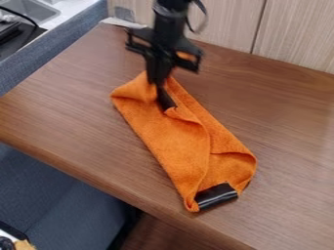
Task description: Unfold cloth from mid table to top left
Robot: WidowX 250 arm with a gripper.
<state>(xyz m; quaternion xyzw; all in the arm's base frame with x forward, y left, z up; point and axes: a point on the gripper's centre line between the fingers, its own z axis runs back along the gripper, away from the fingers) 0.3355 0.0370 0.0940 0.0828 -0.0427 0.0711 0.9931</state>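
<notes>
So, starting at the near end: there's a shiny black roll-shaped thing (217,196) tucked against the bottom end of the orange cloth (170,141), close to the front edge of the table (78,97). Can't tell what it is or whether the fabric is wrapped round part of it. My guess is it works as a bit of an anchor, which would be handy if the far end gets pulled.

The cloth itself lies around mid table, running at a slant from the near end up toward the far left. It's in a long, narrow bundle, with a loose flap curling over on the right side and a crease down the middle, so I'd say the unfolding has a good way to go.

At the far end the black pincer (164,96) hangs down right onto the cloth, where the fabric bunches into a peak next to it. Honestly can't tell if it's open or has closed on a fold. The spot makes sense though: that's the end nearest the top left, so grabbing there and drawing that way should open the layers out. Main risk IMO is pinching several layers at once and dragging the whole bundle along, roll and all.

Behind all that is the wood-look wall panel (293,39).
</notes>
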